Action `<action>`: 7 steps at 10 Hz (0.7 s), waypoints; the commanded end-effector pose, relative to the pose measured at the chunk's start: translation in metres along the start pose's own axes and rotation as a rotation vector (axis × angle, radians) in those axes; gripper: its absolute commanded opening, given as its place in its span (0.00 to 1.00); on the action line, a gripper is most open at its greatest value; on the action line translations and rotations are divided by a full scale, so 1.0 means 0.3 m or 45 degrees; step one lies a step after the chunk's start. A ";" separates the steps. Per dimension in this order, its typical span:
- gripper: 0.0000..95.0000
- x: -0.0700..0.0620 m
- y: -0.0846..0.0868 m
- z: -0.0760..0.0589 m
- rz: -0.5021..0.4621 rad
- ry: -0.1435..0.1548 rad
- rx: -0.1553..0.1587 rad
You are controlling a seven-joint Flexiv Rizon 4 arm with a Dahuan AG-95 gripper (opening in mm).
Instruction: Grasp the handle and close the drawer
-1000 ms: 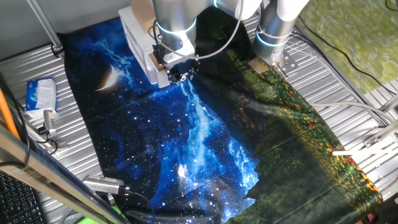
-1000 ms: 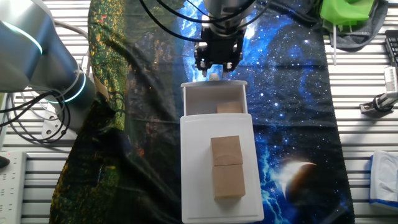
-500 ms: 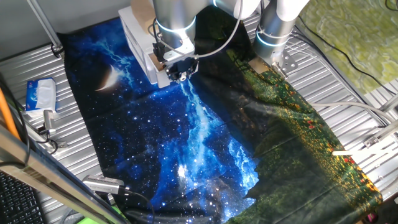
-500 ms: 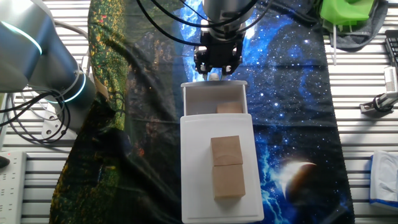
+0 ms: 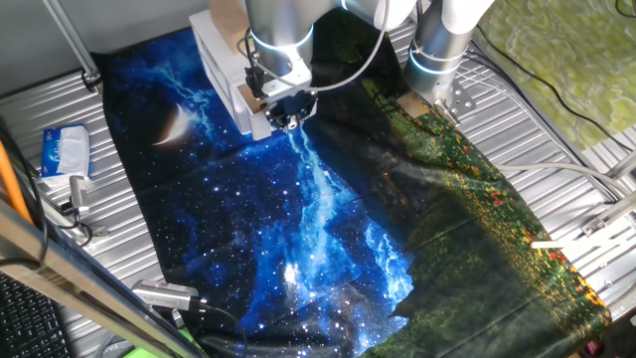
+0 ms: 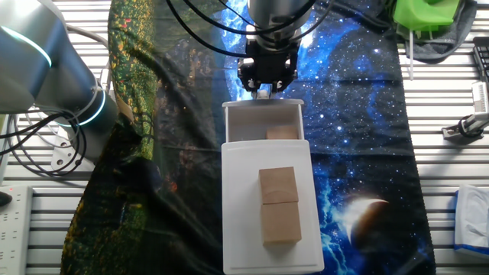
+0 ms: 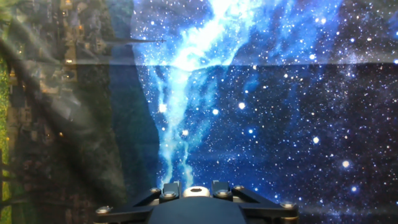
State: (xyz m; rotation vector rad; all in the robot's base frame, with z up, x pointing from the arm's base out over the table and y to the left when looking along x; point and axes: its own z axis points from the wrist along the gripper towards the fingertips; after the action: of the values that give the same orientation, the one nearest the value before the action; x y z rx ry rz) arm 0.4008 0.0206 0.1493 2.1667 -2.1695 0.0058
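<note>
The white mini cabinet (image 6: 243, 206) lies on the starry cloth with its drawer (image 6: 248, 122) pulled out toward the gripper, white inner walls showing. The handle (image 7: 196, 191), a small white knob, sits between my two fingers (image 7: 170, 189) in the hand view. My gripper (image 6: 264, 88) stands at the drawer's white front and its fingers press the knob from both sides. In one fixed view the gripper (image 5: 286, 121) is at the drawer front (image 5: 250, 111). The knob shows between the fingers in one fixed view.
A tan block (image 6: 281, 131) lies inside the drawer and two tan blocks (image 6: 278, 203) lie on the cabinet top. The arm's base (image 6: 53, 76) stands at the left. A green object (image 6: 428, 17) and a white-blue packet (image 5: 66, 149) lie off the cloth.
The gripper has edged slightly toward the drawer front and its fingers have drawn in around the knob. The drawer has not visibly moved.
</note>
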 end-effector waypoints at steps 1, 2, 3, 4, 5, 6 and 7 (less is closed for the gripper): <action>0.00 0.004 -0.001 0.001 0.002 0.004 0.003; 0.00 0.006 0.000 0.000 0.004 0.001 0.003; 0.00 0.008 0.001 -0.001 0.003 0.002 0.004; 0.00 0.009 0.001 -0.001 0.004 0.002 0.004; 0.00 0.010 0.001 -0.002 0.005 0.001 0.004; 0.00 0.012 0.002 -0.003 0.005 0.001 0.005; 0.00 0.017 0.004 -0.005 -0.003 0.003 0.010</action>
State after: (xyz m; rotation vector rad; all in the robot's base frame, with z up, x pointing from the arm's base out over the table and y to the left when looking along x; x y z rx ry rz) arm 0.4000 0.0153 0.1511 2.1717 -2.1678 0.0138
